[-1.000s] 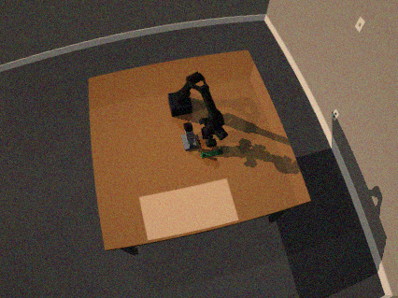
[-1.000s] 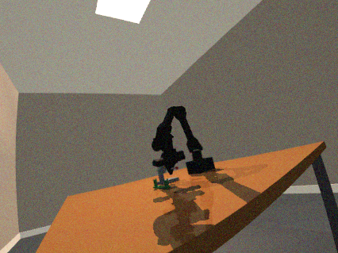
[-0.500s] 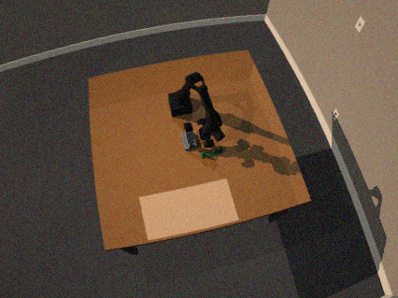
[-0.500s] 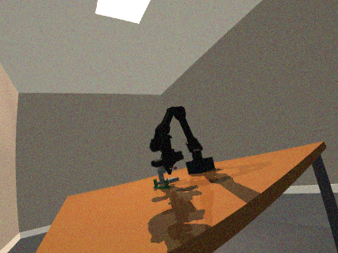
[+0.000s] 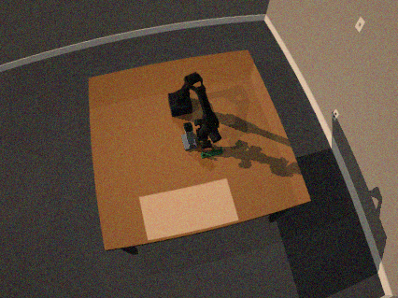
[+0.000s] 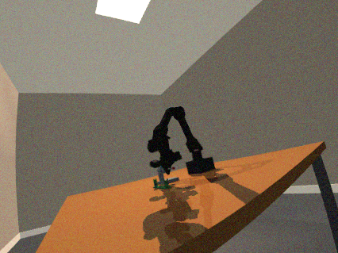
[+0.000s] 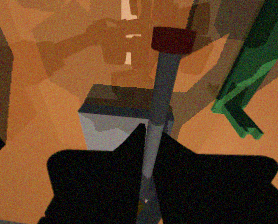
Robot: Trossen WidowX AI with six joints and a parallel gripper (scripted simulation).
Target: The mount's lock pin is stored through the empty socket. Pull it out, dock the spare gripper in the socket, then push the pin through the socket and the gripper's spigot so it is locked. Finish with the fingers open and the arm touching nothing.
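The lock pin (image 7: 167, 75), a grey shaft with a dark red head, is tilted between the black fingers of my gripper (image 7: 145, 128) (image 5: 206, 145) (image 6: 168, 173), which is shut on the shaft. The pin's red head (image 6: 173, 168) also shows as a speck beside the fingers in the exterior view. A grey block (image 7: 102, 131) (image 5: 189, 142), seemingly the mount, is behind and left of the pin in the wrist view. A green angular part (image 7: 255, 60) (image 5: 211, 153) (image 6: 160, 185), seemingly the spare gripper, is to the right. The pin's lower end and the socket hole are hidden or unclear.
The arm's black base (image 5: 179, 105) (image 6: 200, 166) stands on the brown table (image 5: 126, 165) (image 6: 99, 216). A pale rectangle (image 5: 189, 209) lies near the table's front edge. Long arm shadows cross the table.
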